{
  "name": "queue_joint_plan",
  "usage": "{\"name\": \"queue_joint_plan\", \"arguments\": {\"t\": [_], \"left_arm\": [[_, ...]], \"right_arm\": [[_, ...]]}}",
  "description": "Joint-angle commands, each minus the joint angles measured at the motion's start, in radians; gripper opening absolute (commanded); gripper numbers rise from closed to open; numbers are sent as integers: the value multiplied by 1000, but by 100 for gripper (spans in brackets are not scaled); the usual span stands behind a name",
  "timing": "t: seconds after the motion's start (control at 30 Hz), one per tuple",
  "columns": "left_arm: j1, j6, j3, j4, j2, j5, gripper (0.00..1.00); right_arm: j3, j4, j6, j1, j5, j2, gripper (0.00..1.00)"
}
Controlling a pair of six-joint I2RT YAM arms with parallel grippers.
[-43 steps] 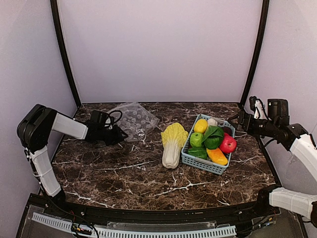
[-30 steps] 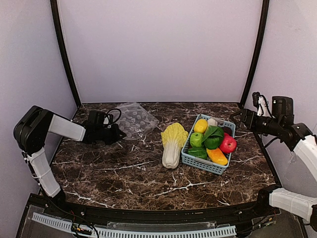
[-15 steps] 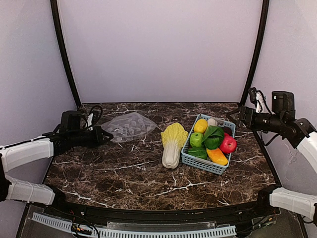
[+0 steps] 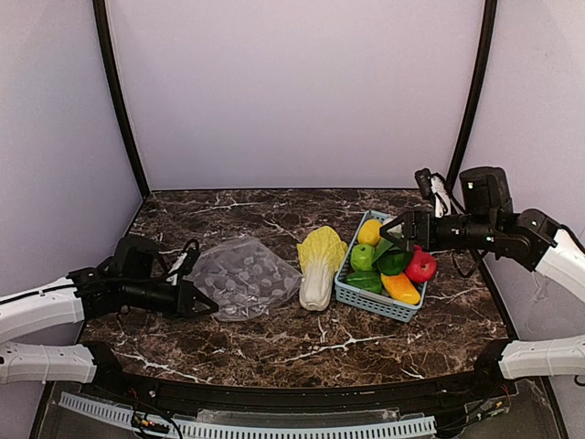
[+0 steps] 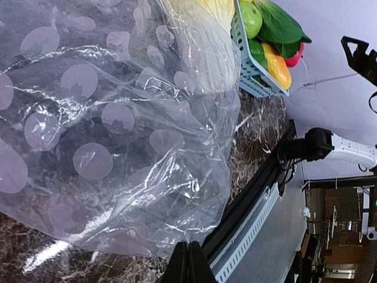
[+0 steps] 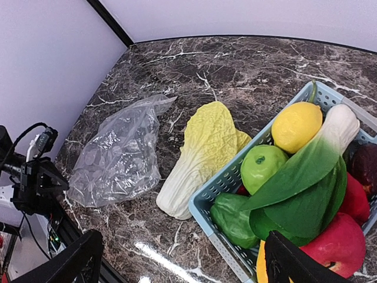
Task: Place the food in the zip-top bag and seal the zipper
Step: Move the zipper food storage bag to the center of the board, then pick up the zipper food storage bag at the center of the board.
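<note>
Zip-top bag (image 4: 242, 288): clear, dotted, crumpled flat just left of napa cabbage (image 4: 318, 265); earlier farther back
Left gripper (image 4: 199, 304): pinching bag's edge
Right gripper (image 4: 393, 231): fingers spread, right of cabbage

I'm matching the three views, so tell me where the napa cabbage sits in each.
Top external: napa cabbage lies centre, between the zip-top bag and the light-blue basket.
Left wrist: top edge, mostly seen through the bag.
Right wrist: centre, left of the basket.
Shared landmark: the basket beside it.
</note>
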Motion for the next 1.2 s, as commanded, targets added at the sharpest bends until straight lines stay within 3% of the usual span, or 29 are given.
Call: {"name": "queue_joint_plan", "arguments": {"t": [0.0,0.17,0.3,0.4,0.47,0.6,0.87,1.0,1.17], "left_arm": [[-139,-46,-1,-60,26,-7,4],[-323,-123,17,-28,65,-80,9],[-379,-159,45,-18,86,-89,18],[-381,-157,97,-110,74,-145,48],[-380,-131,144,-211,51,-213,62],[-362,-98,222,-356,11,-321,80],[-82,28,258,-346,36,-289,84],[97,30,213,-217,90,-265,83],[228,-13,132,-39,139,-299,82]], "right_arm": [[32,42,39,80,104,29,93],[21,63,67,147,142,37,92],[12,59,79,177,177,24,91],[9,56,85,190,198,-2,91],[7,51,85,193,207,-19,91],[5,34,83,194,220,-37,91],[15,26,86,196,215,-20,91],[14,25,92,200,220,-26,91],[20,8,100,200,233,-45,91]]}}
